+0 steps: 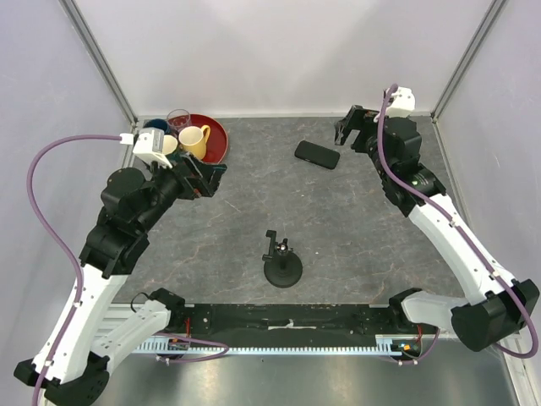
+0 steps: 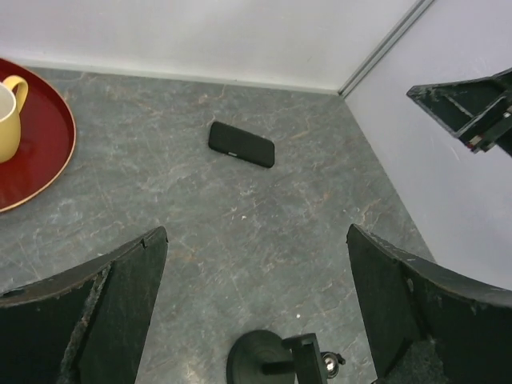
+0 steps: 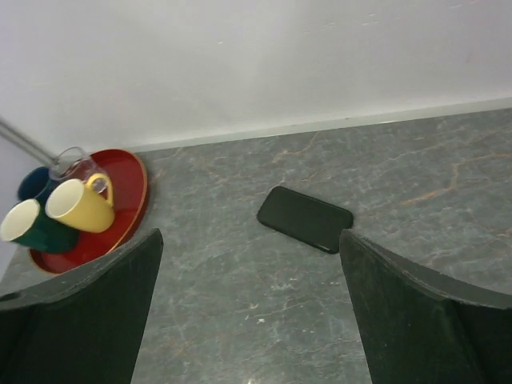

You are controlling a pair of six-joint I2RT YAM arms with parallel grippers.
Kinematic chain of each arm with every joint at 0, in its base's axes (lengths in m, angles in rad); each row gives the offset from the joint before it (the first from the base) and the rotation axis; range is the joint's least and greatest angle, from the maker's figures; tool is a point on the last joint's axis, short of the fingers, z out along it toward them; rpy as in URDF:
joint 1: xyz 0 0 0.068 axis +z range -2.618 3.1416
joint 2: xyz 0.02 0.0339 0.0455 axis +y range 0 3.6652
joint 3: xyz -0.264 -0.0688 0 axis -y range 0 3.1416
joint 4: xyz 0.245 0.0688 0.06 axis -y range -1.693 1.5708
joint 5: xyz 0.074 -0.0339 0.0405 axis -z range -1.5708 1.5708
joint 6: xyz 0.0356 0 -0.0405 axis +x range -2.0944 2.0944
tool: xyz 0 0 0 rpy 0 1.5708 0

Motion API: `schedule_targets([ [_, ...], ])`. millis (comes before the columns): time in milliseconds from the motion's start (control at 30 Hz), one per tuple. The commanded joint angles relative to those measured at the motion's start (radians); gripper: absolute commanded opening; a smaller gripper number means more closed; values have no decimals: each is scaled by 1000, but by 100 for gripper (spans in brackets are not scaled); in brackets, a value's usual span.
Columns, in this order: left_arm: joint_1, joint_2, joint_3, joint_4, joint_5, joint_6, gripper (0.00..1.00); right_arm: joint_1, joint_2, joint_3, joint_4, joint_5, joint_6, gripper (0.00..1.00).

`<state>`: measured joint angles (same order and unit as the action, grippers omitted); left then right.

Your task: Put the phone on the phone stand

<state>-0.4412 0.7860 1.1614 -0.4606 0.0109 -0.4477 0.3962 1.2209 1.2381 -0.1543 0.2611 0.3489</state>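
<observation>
phone (image 1: pixel 317 155) flat on table (image 1: pixel 245 211) | left fingers (image 2: pixel 112 312) wide apart, empty | right fingers (image 3: pixel 88 320) wide apart, empty

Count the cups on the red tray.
4: yellow mug, green mug beside it, blue mug and clear glass behind them. More could hide behind these.

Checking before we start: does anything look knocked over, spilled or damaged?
Nothing stands out. The flat black smartphone lies flat; the black disc-based stand is upright; coloured mugs sit on the round red tray.
</observation>
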Motion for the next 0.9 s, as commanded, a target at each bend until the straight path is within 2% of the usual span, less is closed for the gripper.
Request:
schedule_targets([
  [0, -5, -39, -28, -15, 18, 14, 100, 9, -26, -37, -24, -147, 61, 98],
  [100, -5, -76, -69, -29, 4, 23, 100, 96, -29, -158, -31, -213, 74, 98],
  [133, -5, -93, -81, -33, 6, 24, 100, 163, -29, -185, -33, -223, 73, 98],
  [267, -5, -140, -160, -53, 23, 17, 99, 309, -52, -296, -33, -214, 137, 98],
  [333, -5, -159, -218, -55, 38, 9, 99, 373, -89, -341, -53, -157, 173, 98],
  [400, -5, -183, -274, -58, 58, -5, 99, 403, -132, -391, -68, -117, 223, 98],
  [533, -5, -212, -357, -41, 107, -34, 98, 423, -334, -491, -65, -50, 304, 98],
  [667, -5, -222, -404, -24, 165, -46, 97, 438, -494, -581, -27, -71, 323, 98],
  [767, -5, -215, -414, -15, 190, -49, 96, 472, -502, -592, 16, -149, 338, 98],
  [867, -5, -208, -422, -3, 216, -65, 95, 568, -452, -580, 32, -128, 348, 98],
])
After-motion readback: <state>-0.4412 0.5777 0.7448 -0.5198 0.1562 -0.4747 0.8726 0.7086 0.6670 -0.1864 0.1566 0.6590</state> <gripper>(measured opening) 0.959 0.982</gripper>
